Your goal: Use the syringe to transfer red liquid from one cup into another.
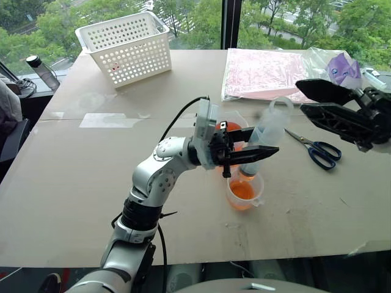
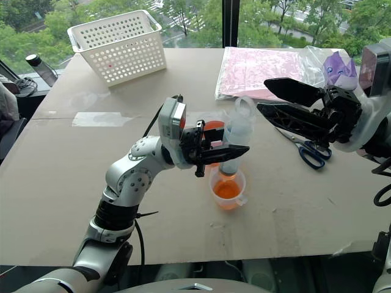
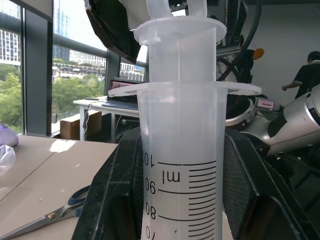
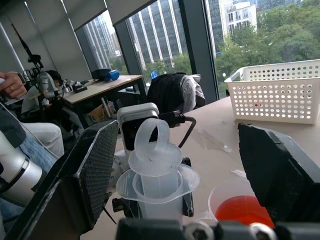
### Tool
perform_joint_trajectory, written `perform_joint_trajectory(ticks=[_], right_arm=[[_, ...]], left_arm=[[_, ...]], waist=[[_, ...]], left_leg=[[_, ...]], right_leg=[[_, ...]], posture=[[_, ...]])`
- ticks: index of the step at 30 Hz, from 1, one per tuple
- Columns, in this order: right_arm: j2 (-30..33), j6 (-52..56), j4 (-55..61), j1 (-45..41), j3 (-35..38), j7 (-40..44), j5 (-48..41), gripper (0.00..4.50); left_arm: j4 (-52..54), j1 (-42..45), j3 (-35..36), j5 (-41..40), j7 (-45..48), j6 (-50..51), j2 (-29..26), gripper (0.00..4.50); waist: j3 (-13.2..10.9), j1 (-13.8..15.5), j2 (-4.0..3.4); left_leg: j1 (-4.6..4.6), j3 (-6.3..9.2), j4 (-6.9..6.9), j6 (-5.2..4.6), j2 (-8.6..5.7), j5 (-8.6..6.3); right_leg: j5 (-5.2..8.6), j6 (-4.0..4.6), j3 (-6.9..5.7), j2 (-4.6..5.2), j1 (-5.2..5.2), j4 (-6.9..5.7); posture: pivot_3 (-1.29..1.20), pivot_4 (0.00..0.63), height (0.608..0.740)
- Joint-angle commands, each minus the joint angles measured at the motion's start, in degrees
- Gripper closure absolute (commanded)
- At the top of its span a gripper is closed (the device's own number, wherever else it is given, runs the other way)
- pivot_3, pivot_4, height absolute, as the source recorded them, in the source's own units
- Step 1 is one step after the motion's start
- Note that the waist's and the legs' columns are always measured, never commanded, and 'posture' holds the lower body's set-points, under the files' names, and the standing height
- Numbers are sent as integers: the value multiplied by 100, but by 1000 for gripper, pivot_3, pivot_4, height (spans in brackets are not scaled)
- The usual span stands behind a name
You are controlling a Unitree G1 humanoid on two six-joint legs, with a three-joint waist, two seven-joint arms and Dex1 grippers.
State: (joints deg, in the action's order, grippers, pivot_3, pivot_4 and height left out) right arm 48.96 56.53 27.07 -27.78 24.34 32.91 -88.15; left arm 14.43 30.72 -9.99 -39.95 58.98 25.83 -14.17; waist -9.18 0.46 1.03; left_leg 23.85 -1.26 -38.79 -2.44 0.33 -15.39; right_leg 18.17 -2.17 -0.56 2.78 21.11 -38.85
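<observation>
table [image 1: 73, 183], basket [image 1: 126, 46], scissors [image 1: 314, 148], two cups [image 1: 244, 190]

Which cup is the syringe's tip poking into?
The nearer cup: the syringe stands in it. The farther cup sits behind the left gripper.

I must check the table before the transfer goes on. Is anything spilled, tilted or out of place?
No spill shows on the brown table. The large clear plastic syringe leans, held by the left gripper, tip in the near clear cup of orange-red liquid. Blue-handled scissors lie loose beside the cups.
</observation>
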Motion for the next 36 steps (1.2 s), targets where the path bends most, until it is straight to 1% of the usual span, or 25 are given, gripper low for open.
perform_joint_trajectory(ticks=[1, 3, 6, 7, 9, 10, 12, 13, 16, 19, 24, 28, 32, 36], right_arm=[[129, -123, 451, 107, -81, -660, -49, 434], [139, -212, 577, 140, -156, -1076, -171, 434], [104, -392, 868, 215, -266, -1663, -671, 434], [108, -441, 953, 261, -298, -1790, -764, 658], [160, -529, 1074, 392, -306, -1976, -953, 1228], [204, -563, 1126, 470, -284, -2024, -1047, 1750], [314, -617, 1204, 656, -205, -2081, -1189, 2642], [365, -653, 1231, 739, -176, -2092, -1226, 3309], [495, -768, 1278, 907, -144, -2084, -1286, 4478], [604, -832, 1329, 1083, -130, -2015, -1273, 4478], [735, -862, 1392, 1413, -182, -1781, -996, 4478], [820, -814, 1467, 1646, -443, -1537, -519, 4478], [792, -859, 1502, 1661, -714, -1507, -348, 4478], [799, -883, 1490, 1688, -822, -1452, -281, 4478]], left_arm=[[-27, -9, -136, 236, 76, -338, 97, 3090], [-77, -28, -214, 376, 102, -469, 112, 3090], [-142, 4, -245, 429, 101, -522, 183, 3090], [-169, 24, -247, 436, 109, -525, 204, 3090], [-228, 64, -252, 464, 120, -540, 244, 3090], [-253, 80, -249, 471, 126, -544, 261, 3090], [-289, 105, -242, 488, 152, -556, 286, 3090], [-305, 115, -238, 494, 167, -562, 295, 3090], [-329, 137, -232, 496, 202, -566, 313, 3090], [-322, 137, -223, 497, 221, -562, 341, 3090], [-292, 156, -166, 431, 197, -524, 410, 3090], [-229, 216, -28, 231, 112, -381, 503, 3090], [-147, 190, 33, 152, 101, -292, 550, 3090], [-95, 179, 61, 119, 84, -249, 581, 3090]], waist=[[0, 18, 0], [0, 24, 0], [0, 24, 0], [0, 24, 0], [0, 24, 0], [0, 24, 0], [0, 35, 0], [0, 34, 0], [0, 29, 0], [0, 28, 0], [0, 30, 0], [0, 31, 0], [0, 29, 0], [0, 30, 0]], left_leg=[[0, 0, 0, 0, 0, 0], [0, 0, 0, 0, 0, 0], [0, 0, 0, 0, 0, 0], [1, 1, 0, 0, 0, 0], [1, 1, 0, 0, 1, 0], [2, 1, 0, 0, 0, 0], [2, 1, -3, -1, 0, -1], [2, 2, -5, -3, 0, -1], [0, 5, -6, -3, 1, -2], [0, 6, -6, -3, 1, -2], [0, 6, -6, -4, 1, -2], [-2, 7, -7, -4, 1, -2], [-2, 7, -7, -4, 1, -2], [-2, 8, -7, -4, 1, -2]], right_leg=[[0, 0, 0, 0, 0, 0], [0, 0, -1, 0, 0, 0], [0, 0, -1, 0, 0, -1], [0, 0, -1, 0, 0, -1], [0, 0, -1, -1, 0, 0], [0, 0, -1, 0, 0, 1], [0, 0, -3, 0, -3, 2], [0, 0, -5, 0, -7, 3], [0, 0, -7, -1, -8, 3], [0, 0, -7, -2, -9, 3], [0, 0, -7, -2, -11, 5], [0, 0, -7, -3, -12, 5], [0, 0, -8, -3, -12, 5], [0, 0, -8, -3, -12, 5]], posture=[[0, 150, 740], [0, 150, 740], [0, 150, 740], [0, 150, 740], [0, 150, 740], [0, 150, 740], [0, 150, 740], [0, 150, 740], [0, 150, 740], [0, 150, 740], [0, 150, 740], [0, 150, 740], [0, 150, 740], [0, 150, 740]])
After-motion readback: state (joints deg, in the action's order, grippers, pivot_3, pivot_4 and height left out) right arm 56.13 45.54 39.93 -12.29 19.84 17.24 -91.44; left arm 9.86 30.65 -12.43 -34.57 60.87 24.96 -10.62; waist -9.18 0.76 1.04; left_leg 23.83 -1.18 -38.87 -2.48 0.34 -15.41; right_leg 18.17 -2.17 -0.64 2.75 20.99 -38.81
